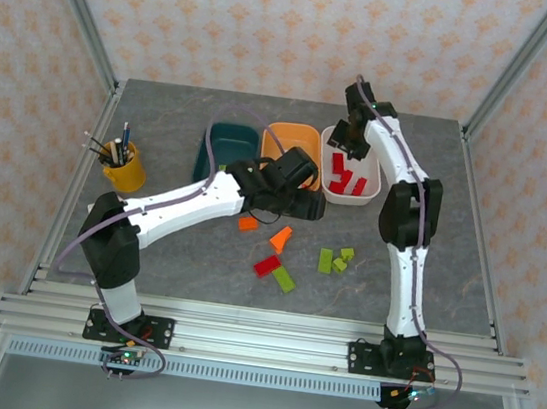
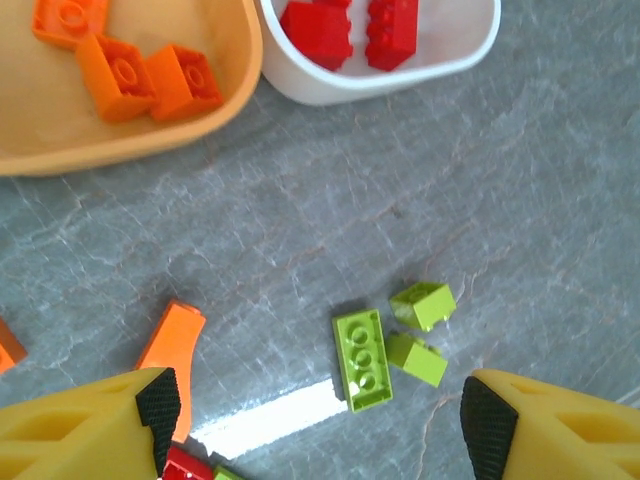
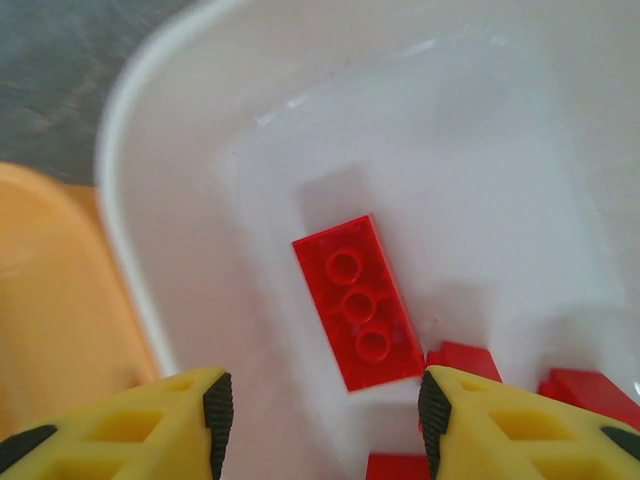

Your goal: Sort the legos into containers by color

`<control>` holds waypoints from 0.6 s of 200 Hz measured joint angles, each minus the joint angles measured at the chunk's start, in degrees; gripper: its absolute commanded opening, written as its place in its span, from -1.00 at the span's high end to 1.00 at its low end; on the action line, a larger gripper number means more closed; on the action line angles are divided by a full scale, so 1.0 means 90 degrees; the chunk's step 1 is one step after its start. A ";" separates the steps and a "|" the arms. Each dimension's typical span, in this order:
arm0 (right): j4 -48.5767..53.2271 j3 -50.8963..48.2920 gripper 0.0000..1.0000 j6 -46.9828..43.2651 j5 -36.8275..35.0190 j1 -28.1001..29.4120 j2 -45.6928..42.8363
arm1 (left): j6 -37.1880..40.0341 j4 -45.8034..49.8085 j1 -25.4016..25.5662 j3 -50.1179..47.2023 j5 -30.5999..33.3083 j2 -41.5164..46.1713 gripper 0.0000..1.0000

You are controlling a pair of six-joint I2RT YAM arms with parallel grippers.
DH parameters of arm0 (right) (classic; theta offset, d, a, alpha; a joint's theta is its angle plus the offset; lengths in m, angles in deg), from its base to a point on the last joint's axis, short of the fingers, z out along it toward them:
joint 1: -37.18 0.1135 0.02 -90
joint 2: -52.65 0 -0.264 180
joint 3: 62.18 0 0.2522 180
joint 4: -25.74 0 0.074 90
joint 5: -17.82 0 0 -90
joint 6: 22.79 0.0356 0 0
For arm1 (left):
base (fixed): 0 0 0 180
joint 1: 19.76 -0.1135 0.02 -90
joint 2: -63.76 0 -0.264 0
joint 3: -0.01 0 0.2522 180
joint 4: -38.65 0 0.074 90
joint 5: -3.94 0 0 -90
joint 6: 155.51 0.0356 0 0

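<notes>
Nearest me, on the near side of the white tub (image 1: 369,195), the loose legos lay on the grey table (image 1: 451,238). A green oblong (image 2: 362,358) sat with two small green pieces (image 2: 422,304) just beside it. Further to the tub's near left were two orange bricks (image 1: 280,238), and a red brick (image 1: 266,265) just beside a lime green one (image 1: 284,280). The left gripper (image 2: 318,420) hung over the table at the tub's near-left corner, its jaws spread wide with nothing between them. Inside the white tub lay red bricks (image 2: 318,35). Over the tub's far end the right gripper (image 3: 320,410) hovered, fingers well apart and empty, above a red three-stud brick (image 3: 358,300) lying flat on the tub floor. Just to the tub's left was the orange tub (image 1: 285,130), holding orange bricks (image 2: 125,75), and left again the dark teal tub (image 1: 231,144).
</notes>
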 measured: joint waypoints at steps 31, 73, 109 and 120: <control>-0.0325 -0.1426 -0.04 0.0017 -0.0160 0.0007 -0.1848 | -0.0005 0.0202 0.0277 0.0000 -0.0056 -0.0155 -0.47; -0.0891 -0.4510 -0.05 0.0177 -0.0413 0.0228 -0.5331 | -0.0420 0.0597 0.0726 -0.0049 -0.0070 -0.0313 -0.41; -0.0998 -0.6887 -0.14 0.0452 -0.0265 0.0952 -0.7334 | -0.1549 0.0979 0.1173 -0.0491 -0.0080 -0.0423 -0.43; -0.0964 -0.7478 -0.15 0.0583 -0.0143 0.1178 -0.7825 | -0.1899 0.1137 0.1285 -0.0515 -0.0083 -0.0534 -0.44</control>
